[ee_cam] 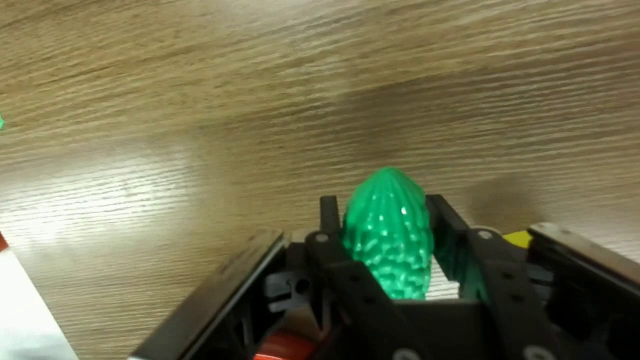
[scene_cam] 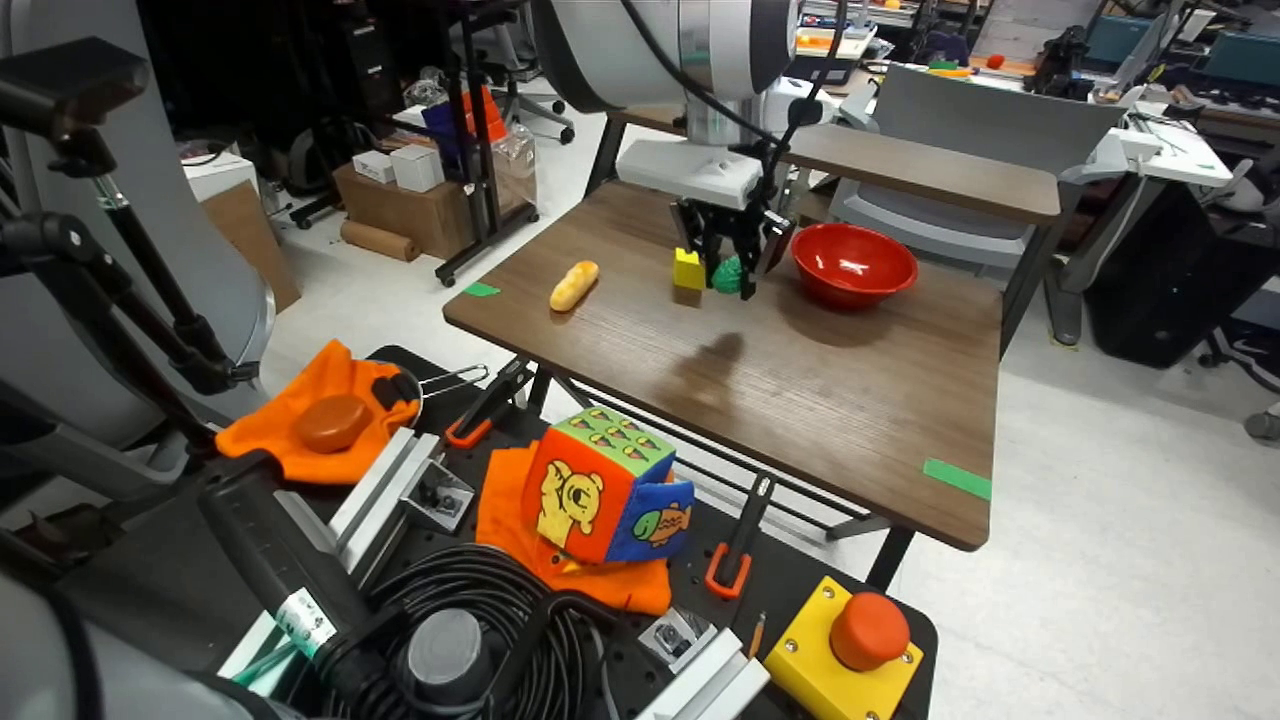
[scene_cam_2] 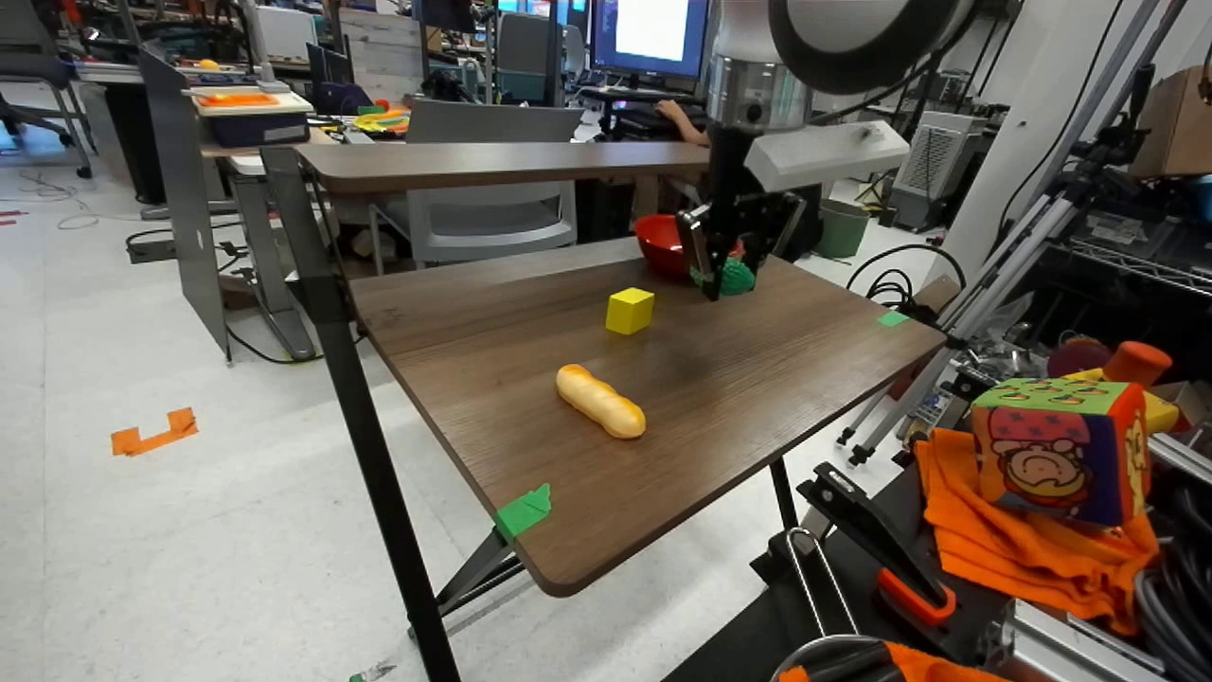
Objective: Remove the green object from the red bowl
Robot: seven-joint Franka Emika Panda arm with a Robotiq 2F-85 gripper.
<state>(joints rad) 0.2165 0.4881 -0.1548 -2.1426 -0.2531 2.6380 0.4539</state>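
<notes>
The green object [scene_cam: 727,275] is a small bumpy oval toy. My gripper [ee_cam: 385,215] is shut on it, with a black finger on each side. The green object [ee_cam: 389,230] points its tapered end away from the palm in the wrist view. In both exterior views the gripper holds it above the wooden table, outside the red bowl [scene_cam: 855,265]. The red bowl [scene_cam_2: 663,248] stands upright on the table, partly behind the gripper in that exterior view. Only a red sliver of it [ee_cam: 285,346] shows at the bottom of the wrist view.
A yellow cube [scene_cam_2: 630,311] stands on the table [scene_cam_2: 454,313] near the gripper. A bread-like toy [scene_cam_2: 600,402] lies farther along. Green tape [scene_cam: 957,478] marks table corners. A black cart with a soft picture cube [scene_cam: 600,490] and clamps stands along one edge.
</notes>
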